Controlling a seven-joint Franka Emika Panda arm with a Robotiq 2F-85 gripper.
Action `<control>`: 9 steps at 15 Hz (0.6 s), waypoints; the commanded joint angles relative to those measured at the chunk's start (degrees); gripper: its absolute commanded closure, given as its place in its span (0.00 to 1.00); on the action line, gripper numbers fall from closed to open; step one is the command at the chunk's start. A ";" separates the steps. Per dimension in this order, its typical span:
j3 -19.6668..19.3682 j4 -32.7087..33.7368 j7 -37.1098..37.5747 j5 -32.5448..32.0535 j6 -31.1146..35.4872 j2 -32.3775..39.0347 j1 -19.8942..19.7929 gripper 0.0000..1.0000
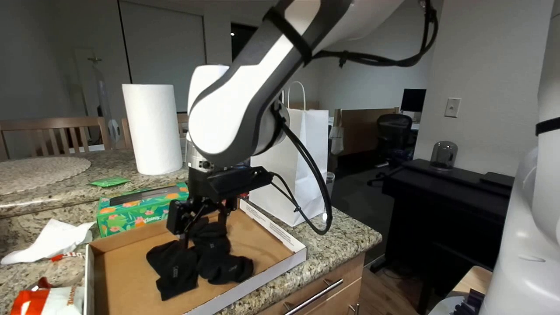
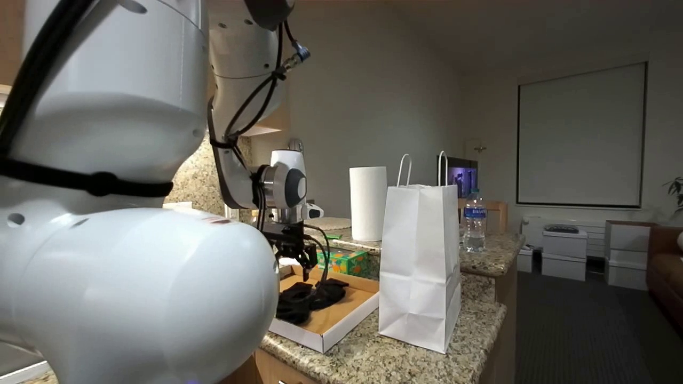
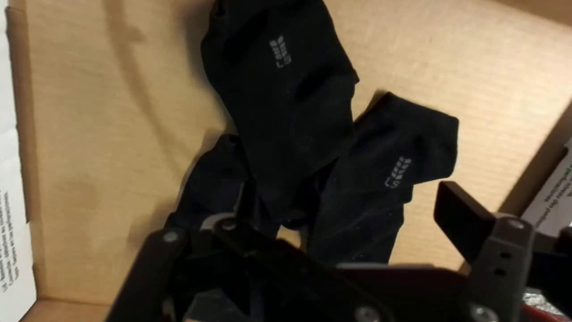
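Hanging low | claw (image 3: 347, 197) spread wide | black socks (image 3: 290, 103) beneath it, in cardboard tray (image 3: 76, 116)

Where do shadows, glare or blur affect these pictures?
Wrist view: faint curved shadow across the box, blurred print on the black socks; in an exterior view, glossy sheen on the arm; in both exterior views, dim backgrounds.
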 commanded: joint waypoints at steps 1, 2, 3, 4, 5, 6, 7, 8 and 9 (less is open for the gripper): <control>-2.00 2.51 3.23 -1.13 1.85 5.47 1.09 0.00; -2.64 3.07 3.71 -1.42 1.38 6.78 1.35 0.00; -3.29 3.63 4.15 -1.61 1.06 8.06 1.64 0.00; -3.95 4.19 4.56 -1.69 0.93 9.27 2.02 0.00; -4.79 4.54 5.59 -2.40 1.10 10.53 2.70 0.00; -5.52 4.95 6.24 -2.96 1.25 11.67 3.33 0.00; -6.22 5.37 6.84 -3.44 1.24 12.88 3.98 0.00; -6.76 5.82 7.17 -3.67 0.97 13.94 4.48 0.00; -7.16 6.32 7.42 -3.55 0.62 14.99 4.94 0.00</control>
